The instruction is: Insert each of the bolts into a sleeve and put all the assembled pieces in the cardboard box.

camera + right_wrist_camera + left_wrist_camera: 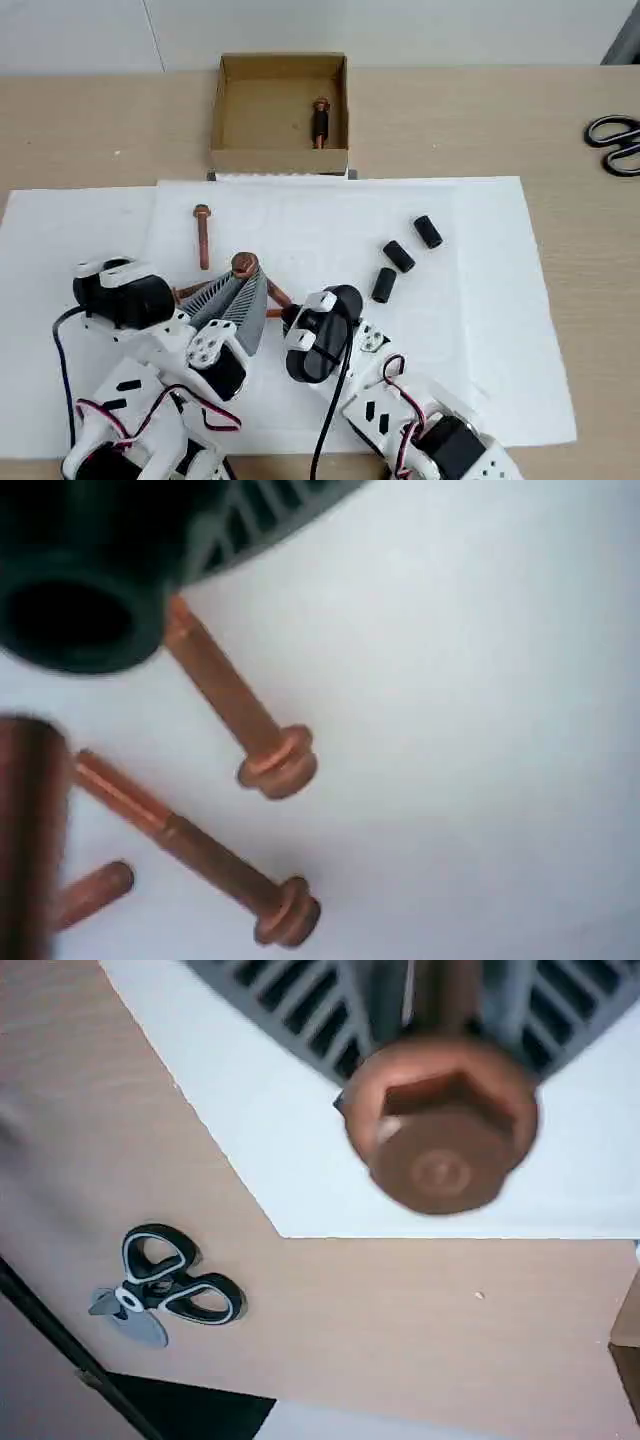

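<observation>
Copper hex-head bolt [244, 265]: pinched upright between the grey ribbed fingers [290, 1000] of the left gripper [243, 278], lower left of centre in the high view, head up.

Short black cylindrical sleeve [70, 610]: gripped by the right gripper [290, 318], just right of the held bolt, open bore towards the wrist camera.

Two loose copper bolts [240, 705] [190, 850] lie on the white paper sheet [480, 350] under the grippers. A further loose bolt [203, 237] lies above the left gripper.

Three loose black sleeves [428, 232] [398, 256] [384, 285] lie in a diagonal row, right of centre.

Open brown cardboard box [228, 110], top centre, holds one assembled bolt-in-sleeve piece [320, 123] by its right wall.

Black-handled scissors [615, 145] lie on the wooden table [100, 130] at the right edge.
</observation>
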Tool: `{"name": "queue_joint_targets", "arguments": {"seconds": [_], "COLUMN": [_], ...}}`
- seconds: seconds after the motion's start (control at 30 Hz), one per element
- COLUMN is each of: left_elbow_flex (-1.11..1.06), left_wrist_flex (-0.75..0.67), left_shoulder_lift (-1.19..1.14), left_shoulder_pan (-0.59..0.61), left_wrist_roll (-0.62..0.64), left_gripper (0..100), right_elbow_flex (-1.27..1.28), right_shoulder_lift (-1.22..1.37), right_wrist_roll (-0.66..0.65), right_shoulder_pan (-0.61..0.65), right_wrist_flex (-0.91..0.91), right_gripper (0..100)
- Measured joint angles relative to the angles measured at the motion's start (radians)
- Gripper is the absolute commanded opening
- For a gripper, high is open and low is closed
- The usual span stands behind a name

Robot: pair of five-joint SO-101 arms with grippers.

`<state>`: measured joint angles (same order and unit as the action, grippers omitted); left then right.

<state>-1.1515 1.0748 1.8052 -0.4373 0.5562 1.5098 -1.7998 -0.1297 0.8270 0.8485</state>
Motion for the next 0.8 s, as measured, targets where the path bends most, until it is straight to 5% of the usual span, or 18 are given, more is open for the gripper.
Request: {"name": "queue_joint_targets", "arguments": {"seconds": [0.8], "left_elbow_flex": [-0.034], "left_wrist_flex": [0.032], "left_shoulder_lift": [0.000], "left_shoulder_pan": [-0.009], "left_wrist_roll": [0.000], "left_gripper": [1], "right_elbow_flex": [0.002], "right_shoulder_lift": [0.000], "right_wrist_roll": [-0.061], "right_shoulder_pan": [0.003], "right_wrist_flex": [-0.057], "right_gripper": [0.2]}}
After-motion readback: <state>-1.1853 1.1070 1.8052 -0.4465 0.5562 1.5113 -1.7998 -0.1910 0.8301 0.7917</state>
